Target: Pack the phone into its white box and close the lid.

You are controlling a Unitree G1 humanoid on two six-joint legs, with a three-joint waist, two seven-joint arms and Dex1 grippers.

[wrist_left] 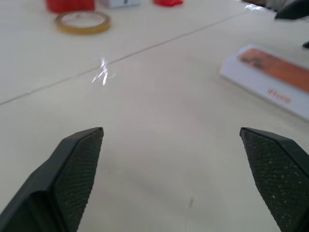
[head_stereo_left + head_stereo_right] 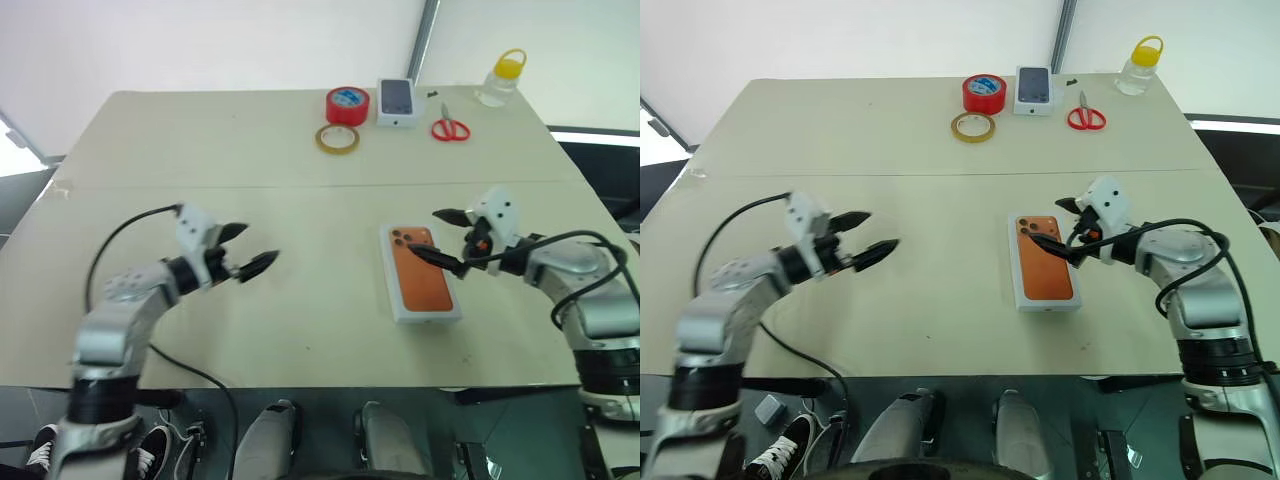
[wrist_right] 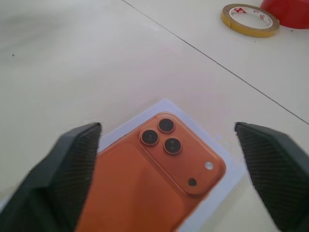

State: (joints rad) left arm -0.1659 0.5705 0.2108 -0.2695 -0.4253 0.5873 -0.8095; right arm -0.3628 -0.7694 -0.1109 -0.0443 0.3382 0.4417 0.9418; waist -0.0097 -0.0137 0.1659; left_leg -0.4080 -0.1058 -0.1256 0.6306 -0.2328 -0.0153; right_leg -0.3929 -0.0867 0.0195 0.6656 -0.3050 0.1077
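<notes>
While my right gripper (image 2: 449, 238) hovers spread over its far end, the white box (image 2: 421, 274) sits on the table (image 2: 300, 190); whether the orange face is the phone (image 2: 419, 274) or print, I cannot tell. Left gripper (image 2: 247, 247) spread, empty.

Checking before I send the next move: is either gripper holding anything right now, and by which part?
Nothing is held. The left gripper is open over bare table; the right gripper is open above the phone, which lies in the white box.
</notes>
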